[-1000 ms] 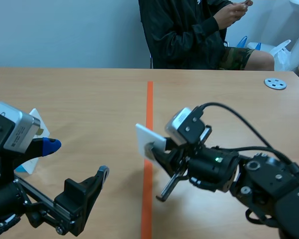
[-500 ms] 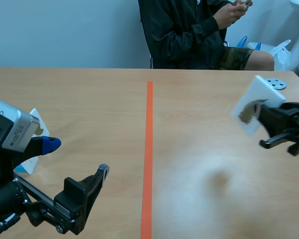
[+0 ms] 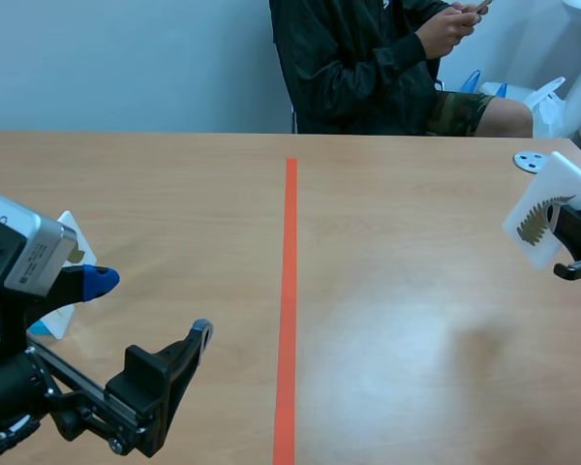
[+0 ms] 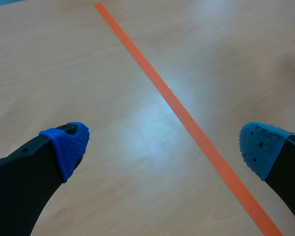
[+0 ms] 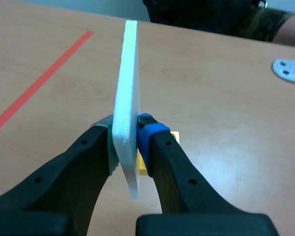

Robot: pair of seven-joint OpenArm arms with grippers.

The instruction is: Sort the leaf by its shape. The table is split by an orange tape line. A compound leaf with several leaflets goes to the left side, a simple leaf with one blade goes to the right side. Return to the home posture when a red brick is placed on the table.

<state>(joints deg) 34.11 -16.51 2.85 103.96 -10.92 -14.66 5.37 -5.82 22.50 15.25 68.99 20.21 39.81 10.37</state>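
Right gripper (image 5: pixel 125 133) moved from orange tape line (image 3: pixel 289 291) to far right, clamped on thin white foam card with leaf print (image 3: pixel 545 208); left gripper (image 4: pixel 162 142) gaping, empty.

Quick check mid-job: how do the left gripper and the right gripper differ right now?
The left gripper is open with nothing between its fingers; the right gripper is shut on a white board that carries a leaf picture. The left gripper sits left of the orange tape line; the right gripper is at the far right side of the table. Both have black fingers.
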